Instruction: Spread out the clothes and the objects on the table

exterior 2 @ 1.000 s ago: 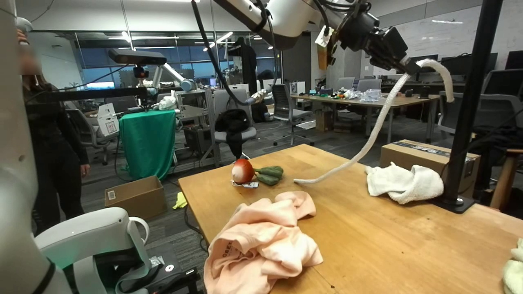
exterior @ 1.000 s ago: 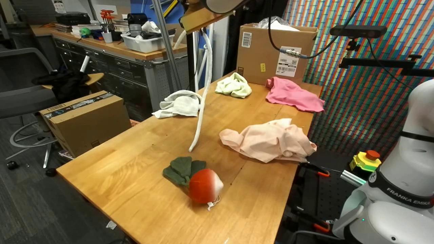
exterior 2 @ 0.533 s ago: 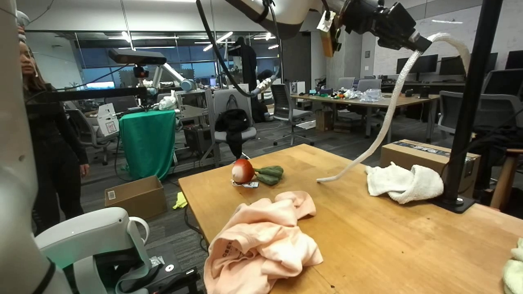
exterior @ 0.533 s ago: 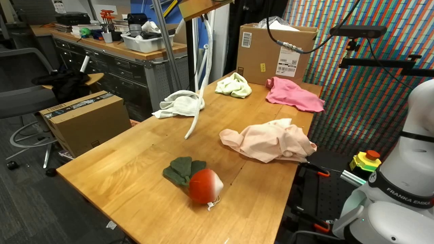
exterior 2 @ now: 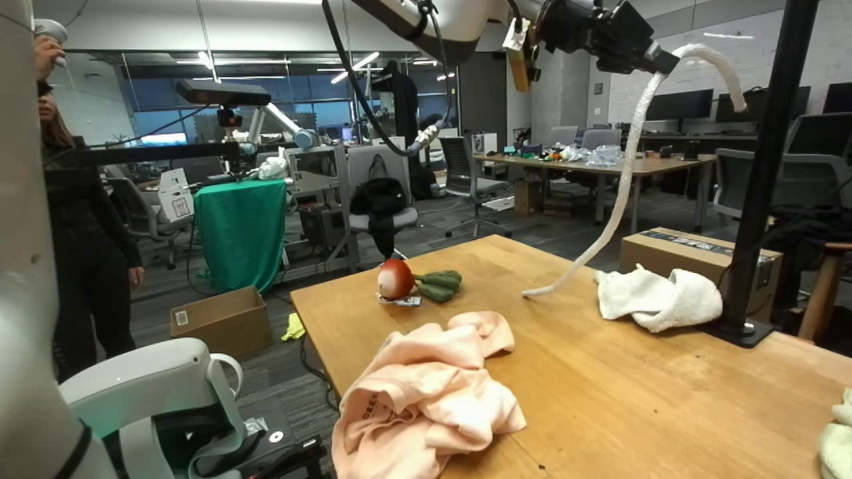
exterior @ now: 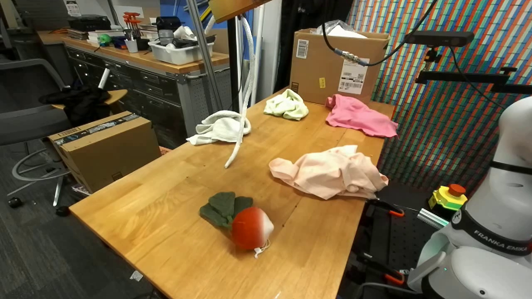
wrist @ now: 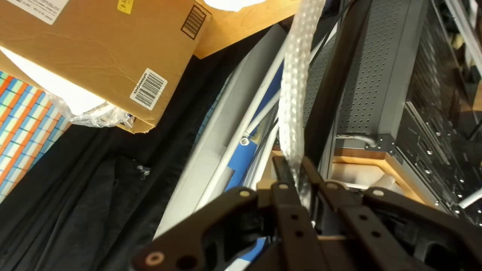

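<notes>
Ball, leaves on, sits nearest on the table in an exterior view. Then peach cloth, crumpled along one edge; white cloth at the opposite edge; lime cloth and pink cloth far end, by the box. Gripper pinches the rope up high; can't tell if its low end touches down. I'd call this rope placement. Next: lower between ball and white cloth, lay out, let go.

The counter carries peach cloth, pink cloth at one edge; white cloth, yellow-green cloth opposite; and red ball.
</notes>
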Controlling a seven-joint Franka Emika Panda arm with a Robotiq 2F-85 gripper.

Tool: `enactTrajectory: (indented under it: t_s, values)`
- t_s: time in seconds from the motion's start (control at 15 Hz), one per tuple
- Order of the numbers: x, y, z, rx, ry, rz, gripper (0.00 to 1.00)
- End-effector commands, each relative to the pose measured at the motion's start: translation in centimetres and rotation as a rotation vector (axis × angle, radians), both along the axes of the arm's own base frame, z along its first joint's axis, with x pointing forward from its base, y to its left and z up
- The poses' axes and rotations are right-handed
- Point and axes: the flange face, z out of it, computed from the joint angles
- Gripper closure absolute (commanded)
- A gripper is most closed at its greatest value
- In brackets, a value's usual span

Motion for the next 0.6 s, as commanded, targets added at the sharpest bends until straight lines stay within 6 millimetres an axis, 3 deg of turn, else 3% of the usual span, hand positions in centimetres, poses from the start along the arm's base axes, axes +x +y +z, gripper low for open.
enactTrajectory:
  t_s: [0.0, 0.27, 0.53]
  values:
    - [0.6, 3.7, 0.7, -0.031, 0.0, 0.035, 0.91]
    - [1.5, 7.9, 0.3, 0.012, 0.133, 0.203, 0.91]
    - [2.8, 10.9, -1.0, 0.01, 0.316, 0.334, 0.91]
